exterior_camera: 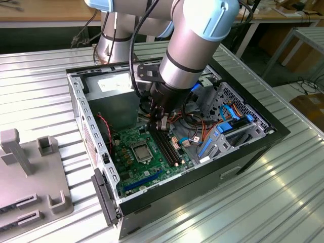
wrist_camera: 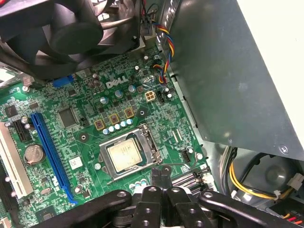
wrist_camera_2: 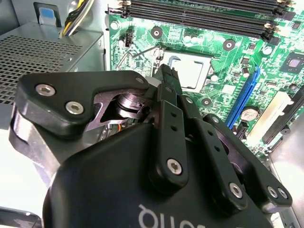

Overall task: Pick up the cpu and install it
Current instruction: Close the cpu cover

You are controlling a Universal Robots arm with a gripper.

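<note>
The cpu (wrist_camera: 127,155) is a pale silvery square chip lying flat inside the metal-framed socket (wrist_camera: 106,147) on the green motherboard (wrist_camera: 85,99). It appears too in the second wrist view, cpu (wrist_camera_2: 194,71), and as a small pale square in the exterior view, cpu (exterior_camera: 140,150). My gripper (wrist_camera: 161,173) hangs above the board just beside the socket's edge, its two black fingers pressed together with nothing between them. In the exterior view the gripper (exterior_camera: 162,125) reaches down into the open computer case (exterior_camera: 76,101), above the memory slots and apart from the chip.
A grey power supply box (wrist_camera: 237,71) stands close beside the socket. A black fan (wrist_camera: 71,28) overhangs the board. Long memory slots (wrist_camera_2: 199,14), a blue card slot (wrist_camera: 50,152) and coloured cables (exterior_camera: 202,126) crowd the case. A grey fixture (exterior_camera: 30,172) lies on the table.
</note>
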